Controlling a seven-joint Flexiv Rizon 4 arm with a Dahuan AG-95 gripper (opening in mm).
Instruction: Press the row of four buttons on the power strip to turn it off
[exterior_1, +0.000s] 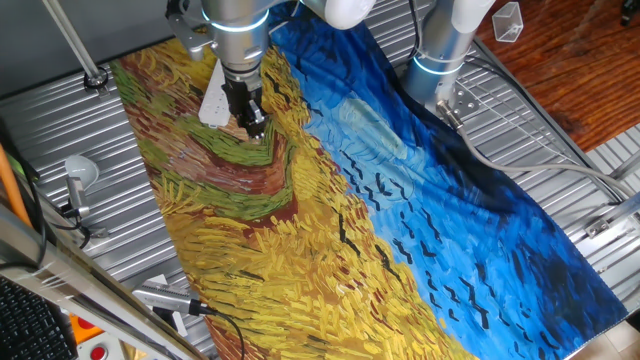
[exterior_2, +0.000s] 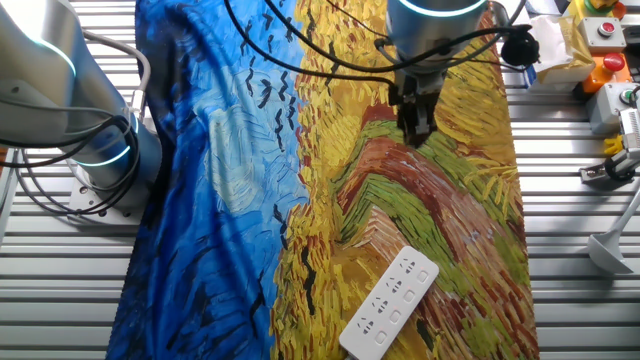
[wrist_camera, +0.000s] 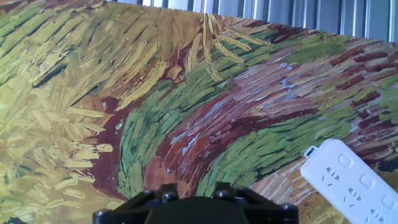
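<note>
One gripper (exterior_2: 417, 128) hangs over the painted cloth (exterior_2: 420, 200), apart from the power strip (exterior_2: 391, 302). Whether its fingers are parted cannot be told. It holds nothing.

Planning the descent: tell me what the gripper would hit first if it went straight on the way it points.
Probably the painted cloth. The gripper points down at green and brown brushstrokes, and the power strip lies off to one side, apparently outside that line. Depth is hard to judge.

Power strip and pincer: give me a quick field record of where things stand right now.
strip: power strip lies flat on the painted cloth, untouched
buttons: four buttons in a row on its top face, unpressed by the look of it
pincer: pincer above the cloth, apart from the strip
finger state: cannot tell
hand view: only one end of the strip shows, lower right
</note>
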